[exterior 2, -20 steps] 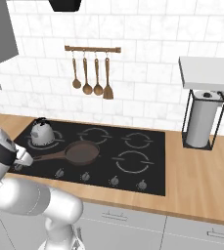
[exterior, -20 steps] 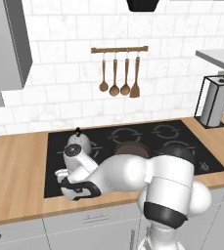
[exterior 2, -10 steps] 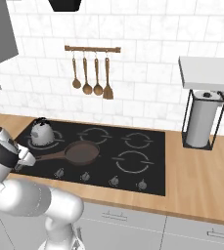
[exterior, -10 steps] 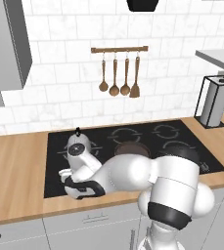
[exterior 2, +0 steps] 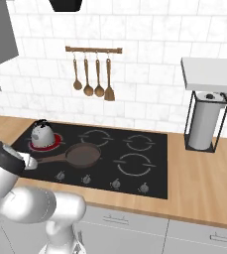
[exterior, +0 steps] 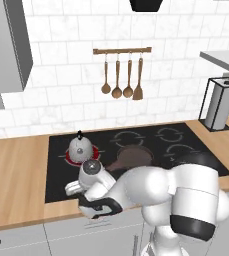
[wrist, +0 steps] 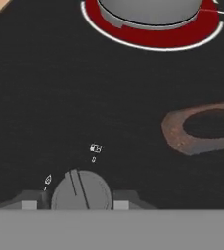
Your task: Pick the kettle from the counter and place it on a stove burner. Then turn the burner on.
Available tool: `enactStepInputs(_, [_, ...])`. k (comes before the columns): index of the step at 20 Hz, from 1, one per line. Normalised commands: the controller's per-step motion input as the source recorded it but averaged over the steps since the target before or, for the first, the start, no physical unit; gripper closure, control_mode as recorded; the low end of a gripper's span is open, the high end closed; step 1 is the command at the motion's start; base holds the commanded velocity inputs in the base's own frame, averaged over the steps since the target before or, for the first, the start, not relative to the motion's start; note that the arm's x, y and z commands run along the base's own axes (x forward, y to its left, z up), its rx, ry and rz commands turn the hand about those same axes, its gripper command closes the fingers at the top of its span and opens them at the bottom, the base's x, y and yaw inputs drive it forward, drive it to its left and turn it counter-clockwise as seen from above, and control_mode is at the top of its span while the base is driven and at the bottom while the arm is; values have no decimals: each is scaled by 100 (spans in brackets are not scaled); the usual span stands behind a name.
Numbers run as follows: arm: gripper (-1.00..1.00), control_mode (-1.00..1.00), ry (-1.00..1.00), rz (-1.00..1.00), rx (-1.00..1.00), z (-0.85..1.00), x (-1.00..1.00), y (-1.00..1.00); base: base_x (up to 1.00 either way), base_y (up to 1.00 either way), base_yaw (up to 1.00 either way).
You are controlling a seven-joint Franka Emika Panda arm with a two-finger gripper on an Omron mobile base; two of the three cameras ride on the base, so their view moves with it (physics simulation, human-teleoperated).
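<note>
The counter is a long wooden worktop that runs along the tiled wall, and the black cooktop is set into it. A paper towel stand stands on the wood at the right end, well apart from the cooktop. Four wooden utensils hang from a rail on the wall above.

The white arm bends low over the front edge of the cooktop, with the elbow high at the right and the forearm reaching to the left and down toward the knob row. The gripper points at a grey round knob at the front left of the glass. In the hand view one dark finger tip stands on each side of this knob, very close to it, so the jaws are around the knob; I cannot tell if they press it.

The brown frying pan lies near the middle of the cooktop, its handle toward the left.

The kettle sits upright on the stove burner at the back left of the cooktop. This burner glows red around the kettle's base.
</note>
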Motion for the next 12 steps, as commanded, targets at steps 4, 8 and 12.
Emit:
enactStepInputs(4, [100,-100,0,39,-11,0,-21,39,0,0,0])
enactStepInputs(8, [100,-100,0,41,-12,0,0,41,0,0,0])
enactStepInputs(12, [100,-100,0,17,-6,0,-3,16,0,0,0])
